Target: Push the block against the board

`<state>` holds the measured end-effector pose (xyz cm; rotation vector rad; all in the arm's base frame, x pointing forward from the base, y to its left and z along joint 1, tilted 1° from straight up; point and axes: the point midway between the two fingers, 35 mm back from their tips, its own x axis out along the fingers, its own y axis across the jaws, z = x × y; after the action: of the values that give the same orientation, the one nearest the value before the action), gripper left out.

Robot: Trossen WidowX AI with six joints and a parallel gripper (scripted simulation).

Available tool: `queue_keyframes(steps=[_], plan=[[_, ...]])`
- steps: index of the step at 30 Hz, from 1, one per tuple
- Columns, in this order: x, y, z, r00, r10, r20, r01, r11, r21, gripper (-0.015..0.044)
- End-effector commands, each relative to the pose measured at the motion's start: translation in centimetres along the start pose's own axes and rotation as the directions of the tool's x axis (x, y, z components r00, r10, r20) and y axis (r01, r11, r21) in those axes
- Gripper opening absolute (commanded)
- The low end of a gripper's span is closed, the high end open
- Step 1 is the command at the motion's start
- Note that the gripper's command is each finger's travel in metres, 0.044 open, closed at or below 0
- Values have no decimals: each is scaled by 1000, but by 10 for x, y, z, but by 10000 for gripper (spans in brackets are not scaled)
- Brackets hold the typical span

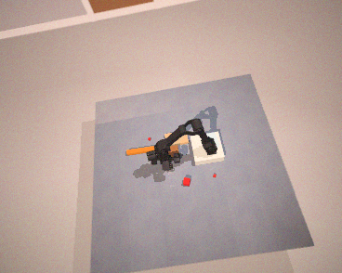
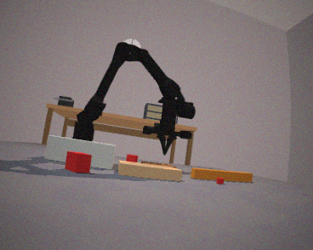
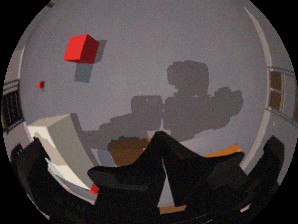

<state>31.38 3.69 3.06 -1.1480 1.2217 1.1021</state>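
Observation:
The square block (image 2: pixel 150 171) is light tan, low and flat. Part of its top looks brown in the arm's shadow, and this dark part shows in the wrist view (image 3: pixel 127 151). The board (image 1: pixel 139 150) (image 2: pixel 221 175) (image 3: pixel 226 151) is a long orange bar lying flat. In the exterior view a narrow gap shows between block and board. The arm hides the board's near end in the top view, so I cannot tell whether any edges are even. My gripper (image 2: pixel 164 152) (image 3: pixel 158 133) is shut and empty, its tips raised above the block's height.
A white slab (image 1: pixel 209 161) (image 2: pixel 81 151) (image 3: pixel 62 142) lies under the arm's base. A larger red cube (image 1: pixel 187 181) (image 3: pixel 80 49) and small red cubes (image 1: pixel 215 175) (image 1: pixel 150 138) (image 2: pixel 220 180) lie around. A wooden table (image 2: pixel 117 121) stands in the background.

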Motion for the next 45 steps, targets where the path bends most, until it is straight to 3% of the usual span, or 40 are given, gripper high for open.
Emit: queue_keyframes(steps=[1,13,25,39,45], plan=[[0,-5,-6,1000,2,-2,-2,993,115,0],[-1,-20,-31,1000,4,-7,0,862,507,0],[-1,-33,-57,1000,9,-12,4,584,812,0],[-1,-44,-90,1000,14,-16,14,145,989,0],[11,-45,-91,1000,14,-16,14,122,992,0]])
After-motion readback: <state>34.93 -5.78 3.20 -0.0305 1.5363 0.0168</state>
